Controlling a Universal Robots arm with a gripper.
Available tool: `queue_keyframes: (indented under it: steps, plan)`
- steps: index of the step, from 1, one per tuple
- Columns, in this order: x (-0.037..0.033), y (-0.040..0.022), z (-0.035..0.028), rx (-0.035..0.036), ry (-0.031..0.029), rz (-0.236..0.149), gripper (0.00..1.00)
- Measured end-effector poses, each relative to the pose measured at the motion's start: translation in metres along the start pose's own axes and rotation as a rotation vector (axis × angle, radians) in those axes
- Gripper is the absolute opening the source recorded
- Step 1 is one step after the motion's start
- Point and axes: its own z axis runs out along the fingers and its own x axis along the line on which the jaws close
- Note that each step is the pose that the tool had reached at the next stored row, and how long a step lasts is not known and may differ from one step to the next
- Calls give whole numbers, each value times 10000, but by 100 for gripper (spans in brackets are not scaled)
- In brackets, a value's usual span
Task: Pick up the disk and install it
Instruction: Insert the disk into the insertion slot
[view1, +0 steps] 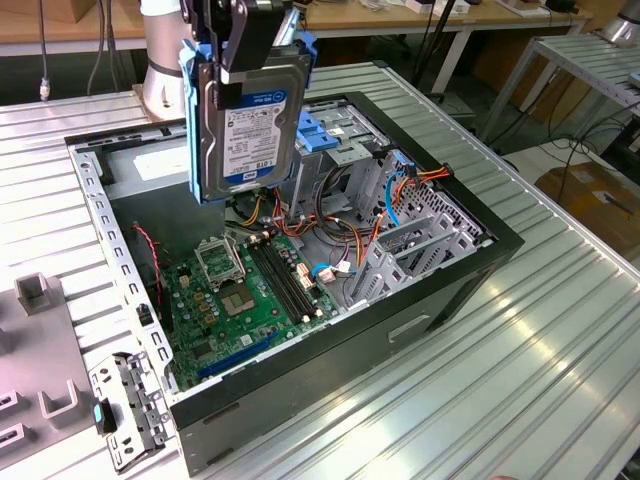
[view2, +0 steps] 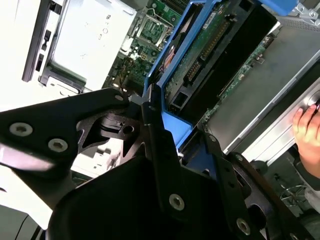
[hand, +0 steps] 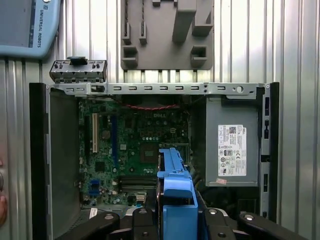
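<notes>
Aloft, gripper, top cropped, clamps disk

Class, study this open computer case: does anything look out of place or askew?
The disk hangs on edge in the pincer above the open case, not seated in any bay. A person's hand lies close beside it.

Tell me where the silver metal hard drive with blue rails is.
In the exterior view, the silver disk hangs upright in the black gripper, above the open black computer case and its green motherboard.
</notes>
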Motion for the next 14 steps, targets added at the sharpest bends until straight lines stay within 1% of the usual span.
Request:
queue_keyframes:
  steps: [2, 5, 8, 12, 14]
  plan:
    - [2, -79, 2, -1, 1, -1, 37]
    - [1, -156, 4, 0, 1, 0, 37]
    - [1, -247, 7, -1, 1, -1, 37]
    - [0, -330, 10, -1, 0, -1, 37]
    - [2, -349, 10, -1, 1, -1, 37]
